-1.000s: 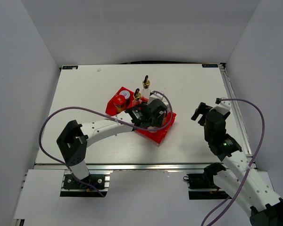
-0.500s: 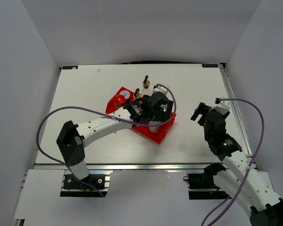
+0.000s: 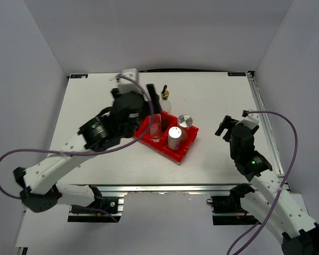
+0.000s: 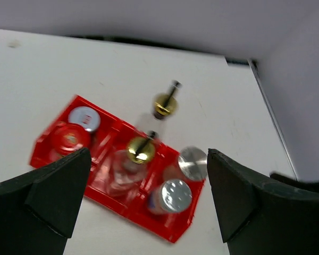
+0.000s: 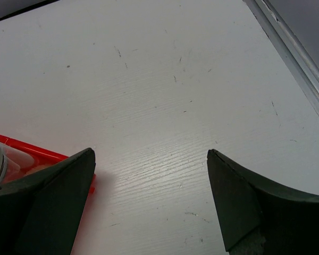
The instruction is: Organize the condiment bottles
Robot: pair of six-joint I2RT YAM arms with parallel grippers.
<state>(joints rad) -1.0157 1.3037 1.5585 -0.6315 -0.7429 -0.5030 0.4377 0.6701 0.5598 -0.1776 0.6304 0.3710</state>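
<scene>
Left claw (image 4: 149, 194): jaws spread wide, gripping nothing, poised high over the red bin (image 4: 42, 158).
Directly below: first gold-spouted bottle (image 4: 142, 151), upright in the bin.
Below, to the right: near silver shaker (image 4: 173, 194) and far silver shaker (image 4: 193, 162), side by side in the bin's end.
Below, to the left: red-lidded jar (image 4: 69, 137), with a pale-capped shaker (image 4: 84, 118) just beyond it.
Beyond: second gold-spouted bottle (image 4: 164, 103) at the bin's far edge; in or out cannot be told.
Writing: lid markings too blurred to read.
Right claw (image 5: 151, 196): wide open, empty, over the white table (image 5: 202, 79).
Change: a second ago the left claw sat low in the bin, mostly open; it has since released and lifted away. Right claw unmoved.
</scene>
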